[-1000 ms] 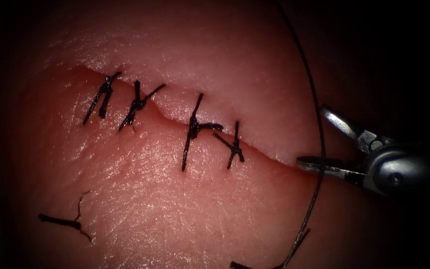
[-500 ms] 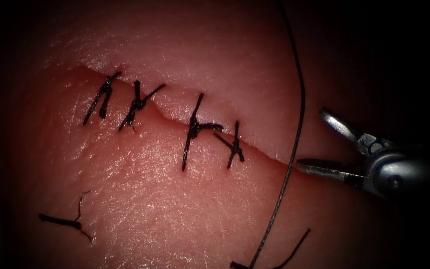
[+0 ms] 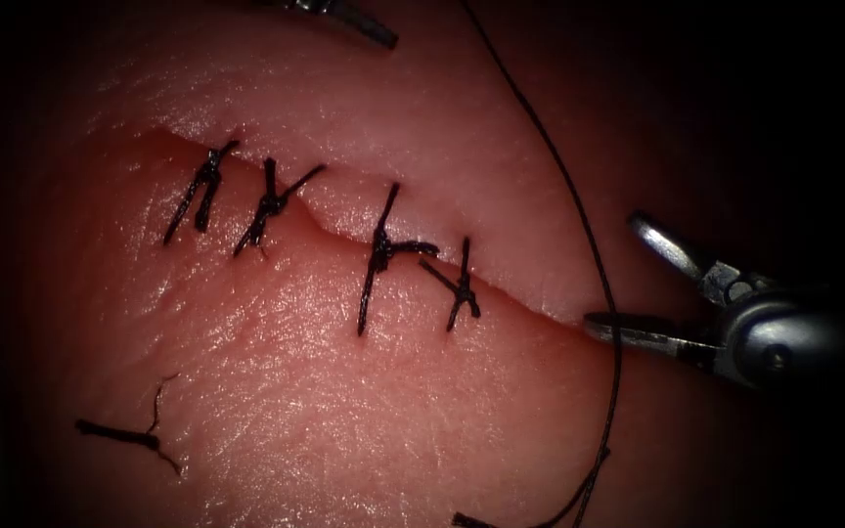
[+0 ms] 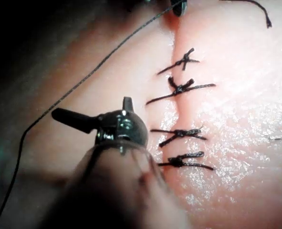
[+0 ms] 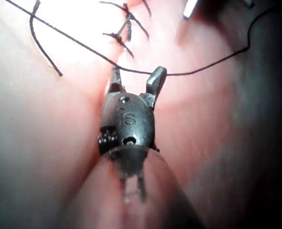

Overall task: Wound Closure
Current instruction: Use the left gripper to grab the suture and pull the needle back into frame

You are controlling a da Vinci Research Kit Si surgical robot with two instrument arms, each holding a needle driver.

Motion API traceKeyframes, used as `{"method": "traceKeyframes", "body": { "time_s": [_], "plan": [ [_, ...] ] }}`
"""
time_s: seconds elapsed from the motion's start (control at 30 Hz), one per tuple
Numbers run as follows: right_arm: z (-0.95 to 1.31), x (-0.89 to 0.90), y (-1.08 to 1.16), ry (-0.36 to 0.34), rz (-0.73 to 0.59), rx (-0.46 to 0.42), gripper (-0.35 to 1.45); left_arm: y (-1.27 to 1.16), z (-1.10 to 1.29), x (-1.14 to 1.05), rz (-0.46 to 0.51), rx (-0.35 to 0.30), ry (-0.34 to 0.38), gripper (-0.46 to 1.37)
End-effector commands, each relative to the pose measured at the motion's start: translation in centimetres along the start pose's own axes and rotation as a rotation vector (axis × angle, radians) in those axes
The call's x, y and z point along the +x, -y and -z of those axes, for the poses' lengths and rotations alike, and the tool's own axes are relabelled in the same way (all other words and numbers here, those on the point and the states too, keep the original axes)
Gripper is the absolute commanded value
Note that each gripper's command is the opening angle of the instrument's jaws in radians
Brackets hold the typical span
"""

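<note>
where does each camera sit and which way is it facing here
endoscope view: above and in front of the cut, looking down at four stitches; the right end effector, open, beside the thread.
left wrist view: near the left arm's wrist, along its shaft to the left end effector, open, holding nothing, beside the stitches.
right wrist view: near the right arm's wrist, looking at the right end effector, thread at its tips.
All share stitches and thread.

Surroundings are dark on all sides in the endoscope view: beyond the lit central area the field falls to near black at both side edges, along the upper edge and in the right-hand corners. Illumination is concentrated centrally, giving glossy highlights there, and fades outward. No walls, floor, furniture, windows or counter surface can be made out in the darkness.
</note>
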Motion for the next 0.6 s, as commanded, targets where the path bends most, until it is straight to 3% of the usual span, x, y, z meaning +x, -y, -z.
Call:
{"method": "traceKeyframes", "body": {
  "time_s": [0.03, 0.3, 0.6],
  "plan": [
    [0.0, 0.0, 0.0, 0.0, 0.0, 0.004, 1.21, -0.08, 0.01, 0.02, -0.015, -0.007, 0.001, 1.23],
    [-0.01, -0.01, 0.0, 0.001, 0.0, 0.003, 1.21, -0.83, 0.14, 0.41, -0.128, -0.062, -0.075, 1.18],
    [-0.02, 0.0, 0.0, 0.001, -0.006, 0.003, 1.21, -1.19, 0.01, 0.91, -0.279, -0.049, -0.16, 1.19]
  ]
}}
